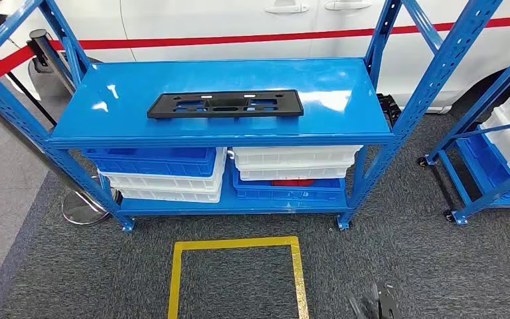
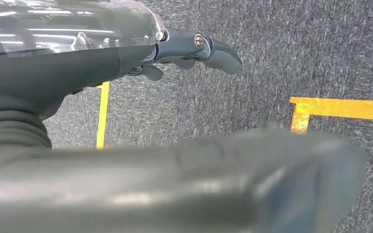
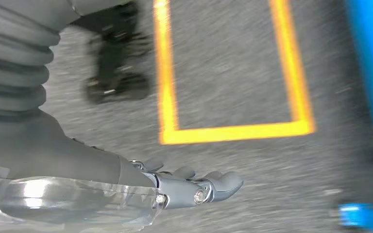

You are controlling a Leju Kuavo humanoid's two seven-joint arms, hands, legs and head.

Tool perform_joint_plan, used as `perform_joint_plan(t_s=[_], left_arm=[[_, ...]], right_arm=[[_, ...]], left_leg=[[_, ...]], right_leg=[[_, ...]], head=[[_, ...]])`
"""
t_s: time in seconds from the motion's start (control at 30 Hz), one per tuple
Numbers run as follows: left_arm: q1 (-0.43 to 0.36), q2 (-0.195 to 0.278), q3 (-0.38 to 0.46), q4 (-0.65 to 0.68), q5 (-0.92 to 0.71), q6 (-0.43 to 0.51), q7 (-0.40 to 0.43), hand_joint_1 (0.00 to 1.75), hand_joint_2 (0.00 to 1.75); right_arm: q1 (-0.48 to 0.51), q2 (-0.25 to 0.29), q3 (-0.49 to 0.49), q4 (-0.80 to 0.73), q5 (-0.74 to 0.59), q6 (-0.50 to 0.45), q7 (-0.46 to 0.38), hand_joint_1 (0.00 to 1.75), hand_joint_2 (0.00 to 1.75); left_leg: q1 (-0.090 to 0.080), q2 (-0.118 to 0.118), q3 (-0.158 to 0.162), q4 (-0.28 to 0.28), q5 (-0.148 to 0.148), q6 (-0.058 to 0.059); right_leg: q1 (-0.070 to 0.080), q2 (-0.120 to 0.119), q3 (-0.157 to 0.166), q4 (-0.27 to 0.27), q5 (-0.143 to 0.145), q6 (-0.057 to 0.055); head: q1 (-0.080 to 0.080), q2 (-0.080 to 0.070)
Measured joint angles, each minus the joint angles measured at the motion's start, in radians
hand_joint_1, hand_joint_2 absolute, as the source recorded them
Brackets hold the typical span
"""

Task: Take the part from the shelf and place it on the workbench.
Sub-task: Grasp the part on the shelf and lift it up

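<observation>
On the blue shelf's (image 1: 345, 93) top, a black part (image 1: 225, 104) lies flat, while wrist views show the left hand (image 2: 194, 53) and right hand (image 3: 194, 187) over carpet (image 2: 272, 58), fingers apart, empty.

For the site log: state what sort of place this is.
Probably a factory or vehicle-workshop parts area: blue steel shelf with stacked plastic bins, a black part on top, yellow floor markings, and a white vehicle behind.

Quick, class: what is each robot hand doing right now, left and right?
Left hand: holds nothing, fingers loosely extended over the carpet, open.
Right hand: holds nothing, fingers extended over the carpet, open.
</observation>
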Motion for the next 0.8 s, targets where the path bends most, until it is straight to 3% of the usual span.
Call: perform_joint_plan(t_s=[0.27, 0.73, 0.8], left_arm=[[-0.022, -0.012, 0.092, 0.017, -0.081, 0.01, -0.003, 0.0, 0.0], [-0.053, -0.024, 0.227, 0.041, -0.204, 0.028, -0.011, 0.0, 0.0], [-0.057, -0.025, 0.245, 0.044, -0.222, 0.032, -0.012, 0.0, 0.0]], right_arm=[[-0.022, 0.022, 0.058, -0.189, -0.058, 0.077, -0.077, 0.0, 1.75], [-0.042, 0.043, 0.278, -0.652, -0.121, 0.146, -0.187, 0.0, 1.75], [-0.044, 0.043, 0.316, -0.721, -0.129, 0.152, -0.202, 0.0, 0.87]], left_leg=[[0.0, 0.0, 0.0, 0.0, 0.0, 0.0], [-0.003, 0.0, -0.005, 0.009, -0.002, 0.005], [-0.005, 0.0, -0.007, 0.012, -0.002, 0.01]], right_leg=[[0.0, 0.0, 0.0, 0.0, 0.0, 0.0], [-0.003, 0.0, -0.001, 0.0, 0.003, 0.006], [-0.005, 0.0, -0.001, -0.001, 0.004, 0.01]], head=[[0.0, 0.0], [0.0, 0.0], [0.0, 0.0]])
